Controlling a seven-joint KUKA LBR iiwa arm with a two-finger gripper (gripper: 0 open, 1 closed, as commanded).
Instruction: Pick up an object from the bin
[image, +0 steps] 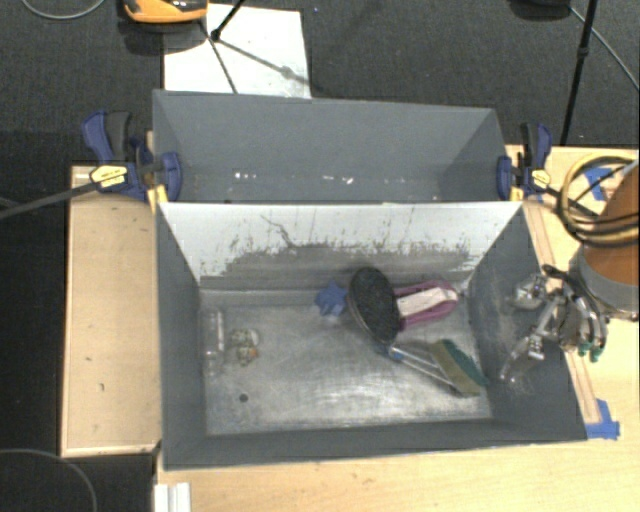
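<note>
Hanging over the lower part of the right sloping wall of the bin (320, 390), the jaws sit at the end of the arm (605, 265), which enters from the right. Jaws' opening: cannot tell from this angle. Nearest thing: an olive-green flat piece (460, 366) on the bin floor at its right end, just beside the foot of that wall. Its long axis runs from upper left to lower right, and its lower end points toward the bin's near right corner. Touching its left side lies a slender stick with a blue end (412, 359), set on nearly the same diagonal with the blue end to the upper left. Further left, a black oval hairbrush (374, 301) lies near the back of the floor, with its long axis tilted from upper left down to lower right, toward the stick's blue end. A purple-and-pink piece (430, 301) lies against the brush's right side, roughly level, pointing at the right wall. A small blue scrap (330, 298) sits just left of the brush. A clear, glassy thing (232, 342) lies well apart at the floor's left end.
</note>
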